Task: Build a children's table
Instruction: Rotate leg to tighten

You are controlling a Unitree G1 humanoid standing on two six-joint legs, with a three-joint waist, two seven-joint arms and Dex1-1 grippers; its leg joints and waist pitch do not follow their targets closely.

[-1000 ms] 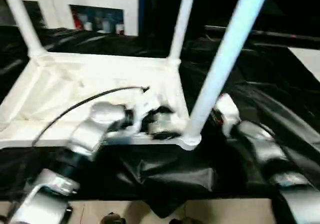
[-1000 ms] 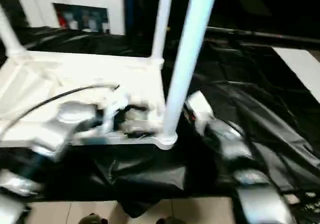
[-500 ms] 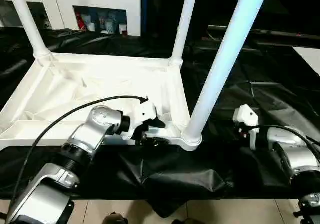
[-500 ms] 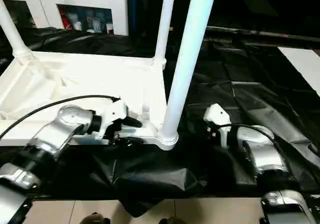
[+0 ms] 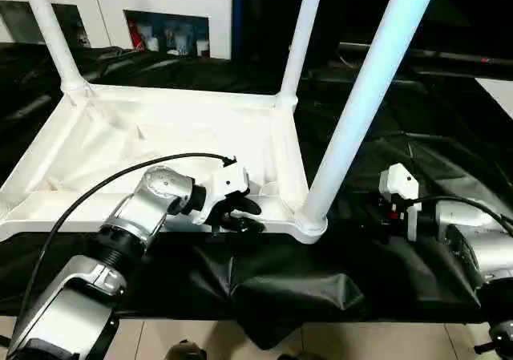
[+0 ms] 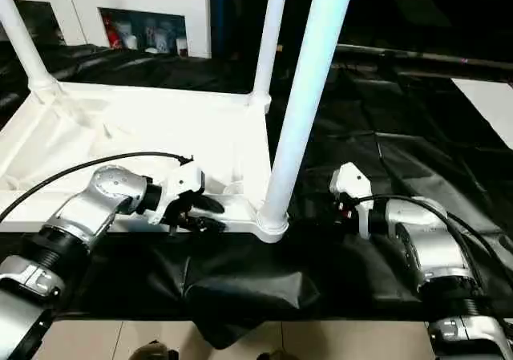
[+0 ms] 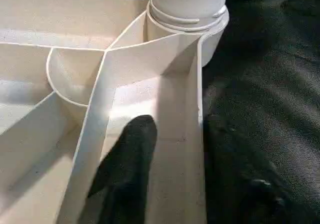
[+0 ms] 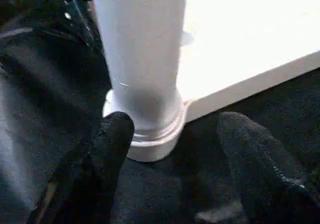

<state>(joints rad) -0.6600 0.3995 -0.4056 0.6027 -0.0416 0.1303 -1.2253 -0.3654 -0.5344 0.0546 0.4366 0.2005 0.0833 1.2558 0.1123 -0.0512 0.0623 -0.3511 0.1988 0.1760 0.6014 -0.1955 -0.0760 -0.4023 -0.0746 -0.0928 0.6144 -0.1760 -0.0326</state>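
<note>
The children's table lies upside down on black cloth, its ribbed white tabletop (image 5: 160,135) facing up. Three white legs stand in corner sockets: near right (image 5: 361,103), far right (image 5: 300,39) and far left (image 5: 52,39). My left gripper (image 5: 247,216) sits at the tabletop's front rim, just left of the near right socket. One finger (image 7: 130,159) is inside the rim channel, the other outside, with a gap to the rim wall. My right gripper (image 8: 175,129) is open, low on the cloth, its fingers apart in front of the near right leg's base (image 8: 145,134) without touching it.
Black cloth (image 5: 433,135) covers the work surface and hangs over its front edge above a pale floor (image 5: 160,336). A white cabinet (image 5: 160,7) stands behind. A flat white board (image 6: 489,103) lies at the far right. A black cable (image 5: 96,192) loops over my left forearm.
The view has steadied after a blur. My left gripper's fingers have narrowed around the front rim. My right gripper has drawn back to the right, away from the near right leg.
</note>
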